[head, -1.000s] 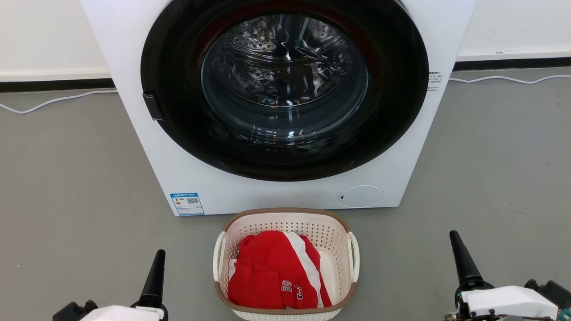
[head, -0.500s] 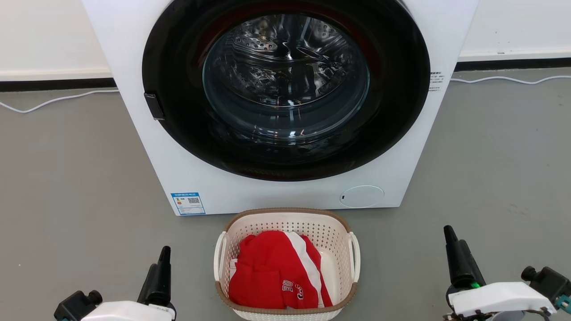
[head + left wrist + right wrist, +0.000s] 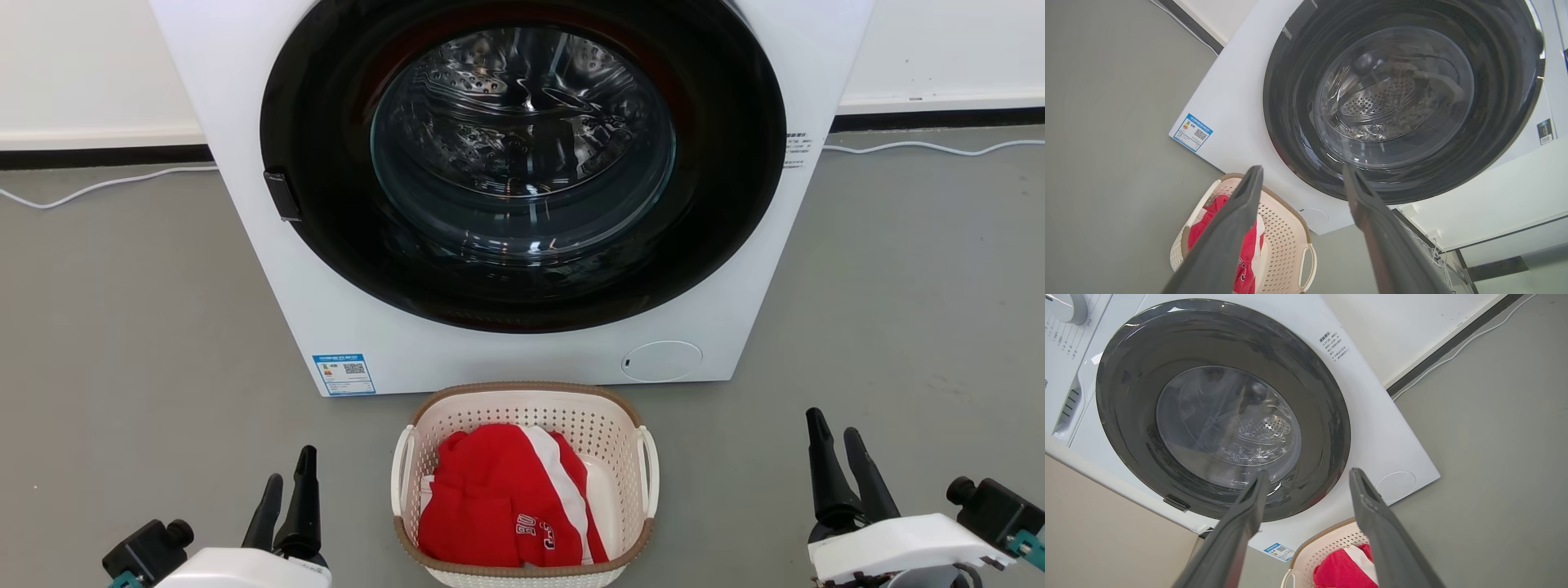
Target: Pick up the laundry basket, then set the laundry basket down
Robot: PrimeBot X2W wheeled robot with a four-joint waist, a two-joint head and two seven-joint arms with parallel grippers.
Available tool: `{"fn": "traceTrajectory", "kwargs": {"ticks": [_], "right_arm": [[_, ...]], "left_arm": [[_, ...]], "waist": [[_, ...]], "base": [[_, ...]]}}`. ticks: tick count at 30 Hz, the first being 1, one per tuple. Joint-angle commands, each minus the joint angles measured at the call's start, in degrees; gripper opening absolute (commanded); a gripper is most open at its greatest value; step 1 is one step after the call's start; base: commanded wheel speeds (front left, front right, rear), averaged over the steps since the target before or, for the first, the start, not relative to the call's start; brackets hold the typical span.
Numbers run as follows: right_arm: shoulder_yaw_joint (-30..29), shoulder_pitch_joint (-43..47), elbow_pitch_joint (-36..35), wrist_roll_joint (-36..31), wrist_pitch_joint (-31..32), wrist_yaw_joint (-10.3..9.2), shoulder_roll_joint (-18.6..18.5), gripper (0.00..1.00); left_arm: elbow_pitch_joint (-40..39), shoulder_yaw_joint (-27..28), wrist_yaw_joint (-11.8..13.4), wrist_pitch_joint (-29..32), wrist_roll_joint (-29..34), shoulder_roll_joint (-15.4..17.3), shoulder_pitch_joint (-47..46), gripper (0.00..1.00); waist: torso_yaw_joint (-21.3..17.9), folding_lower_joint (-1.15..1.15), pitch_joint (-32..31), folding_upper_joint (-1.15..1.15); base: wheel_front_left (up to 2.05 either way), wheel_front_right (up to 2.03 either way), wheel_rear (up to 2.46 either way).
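The laundry basket (image 3: 608, 433), cream-white and perforated with a brown rim, stands on the grey floor right in front of the washer, holding a red and white garment (image 3: 498, 498). It appears again in the left wrist view (image 3: 1286, 228) and the right wrist view (image 3: 1327, 543). My left gripper (image 3: 290, 478) is open, raised well above the floor left of the basket and apart from its left handle (image 3: 398, 469). My right gripper (image 3: 834, 431) is open too, well to the right of the right handle (image 3: 651, 469). Nothing sits between either pair of fingers.
A white front-loading washer (image 3: 506, 359) with a closed dark round door (image 3: 522, 163) rises just behind the basket. A white cable (image 3: 98, 184) runs along the wall base on both sides. Grey floor lies left and right of the basket.
Both grippers turned about their wrists, so each now shows two separate fingers instead of one. Both crept slightly upward. The basket has stayed put.
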Motion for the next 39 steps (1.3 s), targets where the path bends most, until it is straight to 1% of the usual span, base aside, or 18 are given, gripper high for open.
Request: {"fn": "traceTrajectory", "kwargs": {"ticks": [1,17,18,39], "right_arm": [[1.17,-0.46,-2.25,-2.21,-1.04,0.25,-0.72,1.0],[1.15,-0.14,-1.88,-14.27,-3.73,0.31,-0.83,1.0],[1.15,-0.14,-1.88,-14.27,-3.73,0.31,-0.83,1.0],[0.96,0.53,-1.32,-28.74,-7.26,0.38,-0.99,1.0]], "left_arm": [[-1.92,0.7,0.26,-0.87,1.92,0.51,-0.52,1.0],[-3.39,0.62,0.29,-3.55,13.45,0.65,0.15,1.0],[-3.39,0.62,0.29,-3.55,13.45,0.65,0.15,1.0],[-5.31,0.37,0.42,-7.09,27.3,0.85,1.0,1.0]], "waist": [[-0.02,0.0,0.0,0.0],[-0.1,0.0,-0.1,0.0],[-0.1,0.0,-0.1,0.0],[-0.08,0.0,-0.03,0.0]], "base": [[0.0,0.0,0.0],[0.0,0.0,0.0],[0.0,0.0,0.0],[0.0,0.0,0.0]]}}
